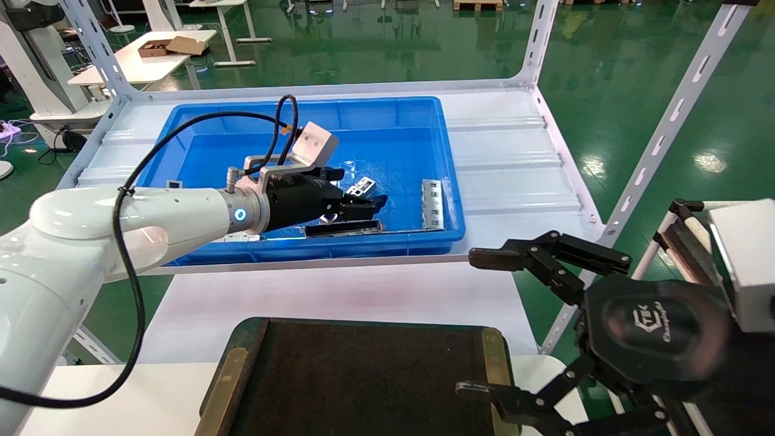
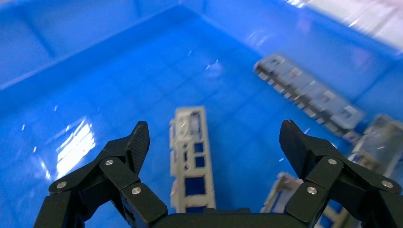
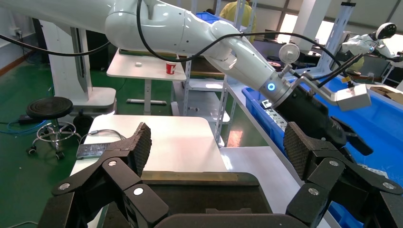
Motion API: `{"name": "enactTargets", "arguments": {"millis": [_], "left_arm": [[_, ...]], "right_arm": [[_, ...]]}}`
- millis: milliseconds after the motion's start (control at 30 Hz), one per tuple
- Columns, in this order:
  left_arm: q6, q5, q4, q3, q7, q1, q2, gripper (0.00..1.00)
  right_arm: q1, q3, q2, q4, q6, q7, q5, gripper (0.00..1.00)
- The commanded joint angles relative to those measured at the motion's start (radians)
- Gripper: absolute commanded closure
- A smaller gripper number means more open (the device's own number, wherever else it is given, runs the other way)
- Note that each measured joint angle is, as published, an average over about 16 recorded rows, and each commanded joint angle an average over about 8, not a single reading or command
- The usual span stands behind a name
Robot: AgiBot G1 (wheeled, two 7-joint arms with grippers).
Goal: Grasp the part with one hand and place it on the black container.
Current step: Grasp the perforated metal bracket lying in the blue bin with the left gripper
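Note:
The part (image 2: pixel 190 156), a short silvery strip with a row of rectangular cut-outs, lies flat on the floor of the blue bin (image 1: pixel 387 115). My left gripper (image 2: pixel 214 133) hangs open over it. Its fingers stand wide on either side and neither touches the strip. In the head view the left gripper (image 1: pixel 354 192) reaches into the bin's front half, just by the part (image 1: pixel 363 184). The black container (image 1: pixel 363 375), a flat dark tray with brass-coloured edges, sits on the white table in front. My right gripper (image 1: pixel 478 324) hovers open and empty at the container's right edge, shown as right gripper (image 3: pixel 214 142) over the black container (image 3: pixel 190 190).
A wider grey bracket plate (image 1: pixel 432 204) lies at the bin's right wall, also visible as the bracket plate (image 2: pixel 309 92). A long dark channel bar (image 1: pixel 342 228) rests along the bin's front wall. White shelf posts (image 1: pixel 666 127) rise at the right.

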Motion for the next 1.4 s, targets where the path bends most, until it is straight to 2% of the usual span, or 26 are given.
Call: {"name": "enactTargets", "arguments": {"millis": [33,67,1067,1400], "left_arm": [[-0.022,0.000,0.045,0.000,0.014,-0.012,0.018,0.97],[-0.026,-0.003,0.053,0.000,0.017,-0.013,0.020,1.00],[-0.059,-0.057,0.108,0.024,0.028,-0.003,0.021,1.00],[-0.059,-0.096,0.106,0.008,0.058,-0.003,0.013,1.00]], "right_arm": [[0.000,0.000,0.000,0.000,0.000,0.000,0.000,1.00],[0.000,0.000,0.000,0.000,0.000,0.000,0.000,1.00],[0.000,0.000,0.000,0.000,0.000,0.000,0.000,1.00],[0.000,0.000,0.000,0.000,0.000,0.000,0.000,1.00]]}}
